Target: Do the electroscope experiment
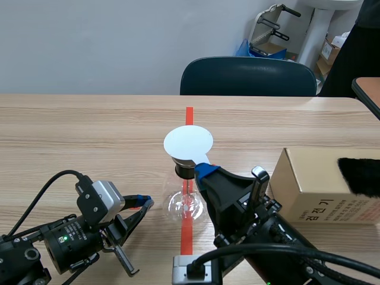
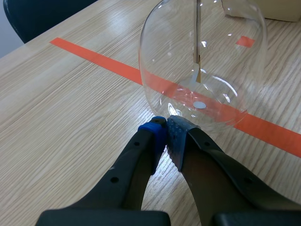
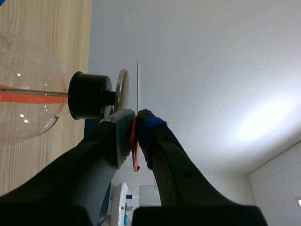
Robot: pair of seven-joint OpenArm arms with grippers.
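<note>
Scene view, starting at the left: my left jaws lie low over the pale wooden tabletop [image 1: 71,136], pinched together on nothing. Their blue pad [image 2: 153,129] is just beside the foot of the clear round glass flask [image 1: 178,208]; whether it touches I cannot tell. The flask stands on the orange-red tape line, and a thin metal rod [image 2: 198,33] hangs down inside it. A black stopper [image 1: 183,171] plugs the neck and carries a grey metal disc [image 3: 123,89]. A thin white round plate [image 1: 188,142] hangs just over that disc, and my right jaws are clamped on the plate's orange-red tab [image 3: 134,134]. Further right stands a brown cardboard box [image 1: 309,184] with a black furry cloth [image 1: 359,175] against it.
</note>
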